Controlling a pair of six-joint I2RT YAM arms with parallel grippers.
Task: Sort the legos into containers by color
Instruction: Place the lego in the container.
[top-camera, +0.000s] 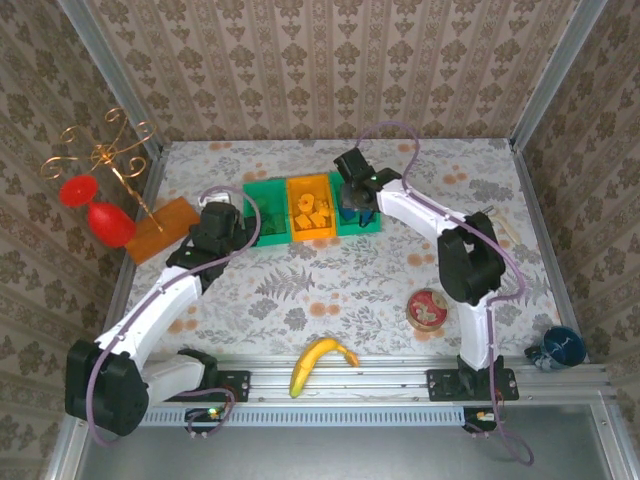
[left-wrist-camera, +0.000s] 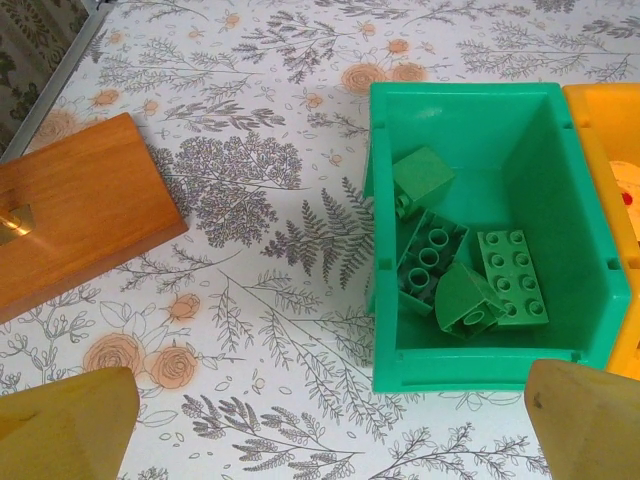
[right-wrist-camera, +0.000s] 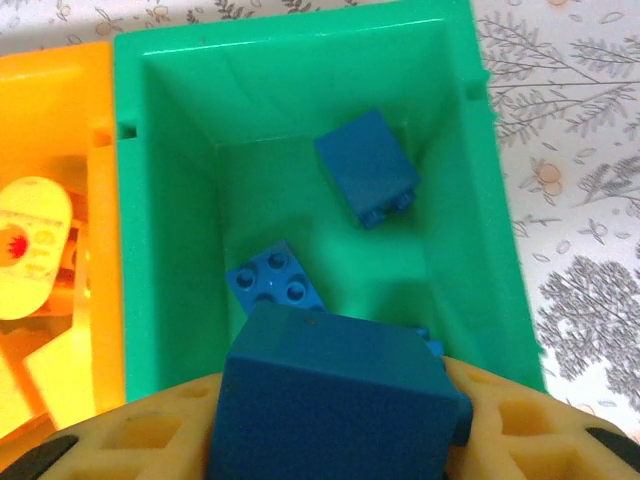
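Legos of blue colour are in hand: one blue block (right-wrist-camera: 330, 385) is clamped by the right gripper (right-wrist-camera: 330, 455) and held over the right green bin (right-wrist-camera: 160, 250), where three blue blocks (right-wrist-camera: 368, 165) already lie. The left gripper (left-wrist-camera: 320, 440) is spread wide and empty, poised near the left green bin (left-wrist-camera: 385, 200), in which green blocks (left-wrist-camera: 465, 270) are gathered. In the orange bin (top-camera: 310, 180) between them, yellow-orange blocks (top-camera: 312, 212) are kept. The row is set toward the far edge of the table (top-camera: 300, 290). No loose block is made out on it, so only the release is judged to be left.
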